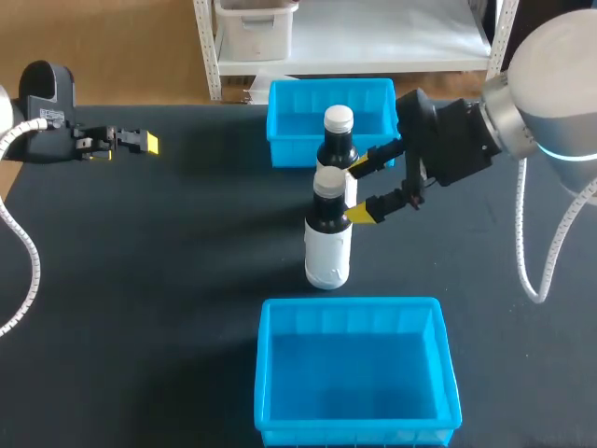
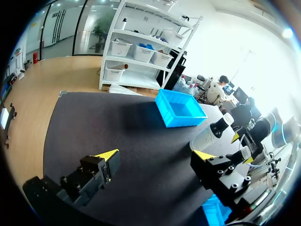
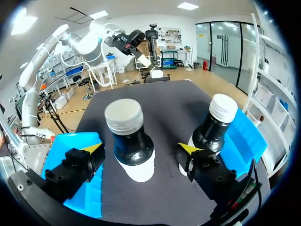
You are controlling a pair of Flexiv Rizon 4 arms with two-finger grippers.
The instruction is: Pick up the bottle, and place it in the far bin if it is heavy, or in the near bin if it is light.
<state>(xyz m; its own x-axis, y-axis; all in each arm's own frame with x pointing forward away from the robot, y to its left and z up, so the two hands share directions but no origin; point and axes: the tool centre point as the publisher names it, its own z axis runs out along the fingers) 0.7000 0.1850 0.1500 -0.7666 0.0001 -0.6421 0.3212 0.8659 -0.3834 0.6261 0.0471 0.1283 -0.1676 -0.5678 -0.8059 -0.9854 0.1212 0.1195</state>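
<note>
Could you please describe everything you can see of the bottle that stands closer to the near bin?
The nearer bottle stands upright on the black table, between the near bin and the other bottle. The right wrist view shows a gap between the two bottles. It has a pale screw cap, a dark glossy neck and shoulder, and a white label round its lower body. The right gripper is open beside it, and neither finger appears to touch it.
</note>
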